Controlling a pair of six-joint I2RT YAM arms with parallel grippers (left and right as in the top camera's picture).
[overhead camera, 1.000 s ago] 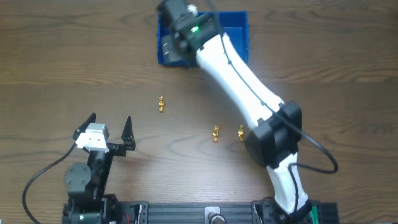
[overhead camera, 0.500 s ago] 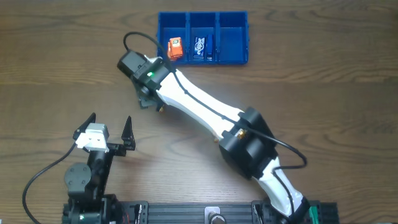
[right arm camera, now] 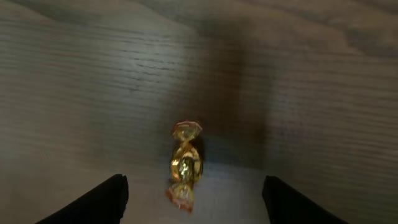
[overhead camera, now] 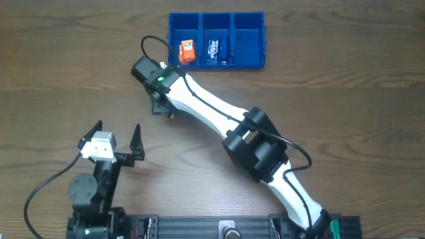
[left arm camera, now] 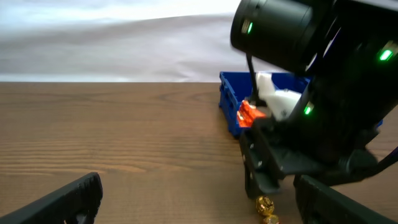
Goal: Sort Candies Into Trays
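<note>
Standing close to the arms' bases at the near left of the bench (overhead camera: 345, 99), the left hand (overhead camera: 118, 126) is spread wide, with bare wood between its two dark fingers. It touches none of the sweets.

Farther up and toward the middle, the right arm reaches across from its base at the near right. The right hand (overhead camera: 161, 106) hangs low over a gold candy (overhead camera: 171, 117). In the right wrist view the hand (right arm camera: 194, 183) is partly open. The gold candy (right arm camera: 185, 169) lies flat on the wood between the fingers (right arm camera: 93, 202), apart from both of them. From the left wrist view the same gold candy (left arm camera: 265, 206) shows on the bench just below the right hand (left arm camera: 273, 171).

At the far edge sits the blue tray (overhead camera: 171, 40) with three compartments. An orange candy (overhead camera: 187, 52) lies in its left compartment and a blue candy (overhead camera: 214, 48) in the middle one. The print on both wrappers is too small to read.
</note>
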